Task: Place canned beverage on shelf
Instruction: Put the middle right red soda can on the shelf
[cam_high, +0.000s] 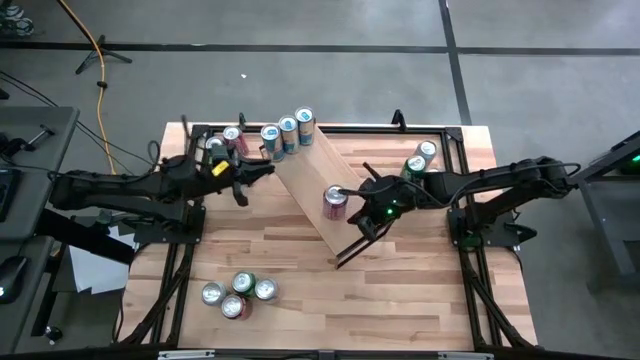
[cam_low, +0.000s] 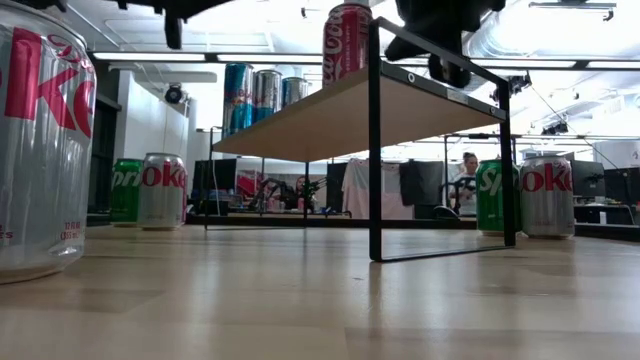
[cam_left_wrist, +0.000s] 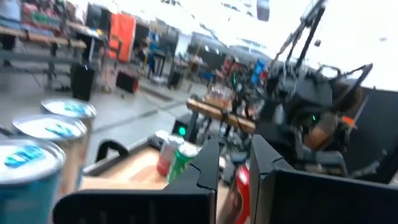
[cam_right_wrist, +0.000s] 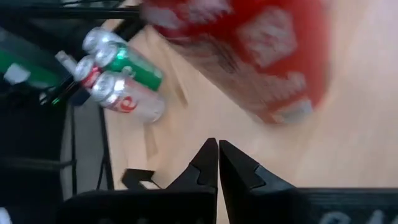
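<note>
While both arms' fingers sit closed (holding nothing), shelf (cam_high: 313, 185) carries red can (cam_high: 335, 201); blue cans (cam_high: 288, 131) too.

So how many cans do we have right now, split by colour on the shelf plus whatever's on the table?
Blue cans on the shelf: 3
Red can on the shelf: 1
Mixed-colour cans on the table: 8, in a near cluster of 4, a left pair and a right pair
Total: 12 cans
</note>
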